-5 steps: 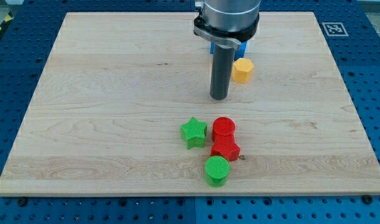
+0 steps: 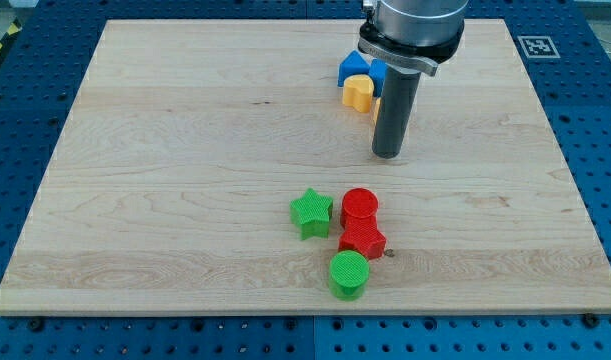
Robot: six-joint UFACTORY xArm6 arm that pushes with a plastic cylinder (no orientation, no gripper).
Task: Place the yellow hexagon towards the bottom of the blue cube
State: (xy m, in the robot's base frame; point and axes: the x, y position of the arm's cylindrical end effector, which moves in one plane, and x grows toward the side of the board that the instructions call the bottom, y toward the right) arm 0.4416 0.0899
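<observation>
1. A light wooden table (image 2: 185, 150) fills most of the picture, and it sits on a blue base with small holes (image 2: 15, 100).
2. My tip (image 2: 387, 155) is the bottom end of a dark rod that comes down from the top of the frame, a little right of the middle.
3. There are no jaws on this arm, only the rod, so nothing is held.
4. My tip rests on bare wood, below and a bit to the right of a small bunch of blocks near the top of the frame.
5. In that bunch there is a blue block (image 2: 353, 66) with a pointed top, and its exact shape is hard to make out.
6. More blue (image 2: 377, 71) shows just to its right, tight against the rod, and this may be the blue cube, but the rod hides most of it.
7. A yellow block (image 2: 359, 93) sits just under the blue ones and touches them.
8. A thin strip of orange-yellow peeks out beside the rod, just right of the yellow block; this may be the yellow hexagon (image 2: 377, 105), mostly hidden.
9. Four blocks sit lower down, near the middle of the frame, well apart from my tip.
10. A green star (image 2: 311, 212) is on the left of this group.
11. A red cylinder (image 2: 360, 207) is just to its right.
12. A red star-like block (image 2: 362, 240) touches the red cylinder from below.
13. A green cylinder (image 2: 349, 273) sits lowest, touching the red star-like block.
14. A black and white square marker (image 2: 537, 46) is at the top right corner of the table.
</observation>
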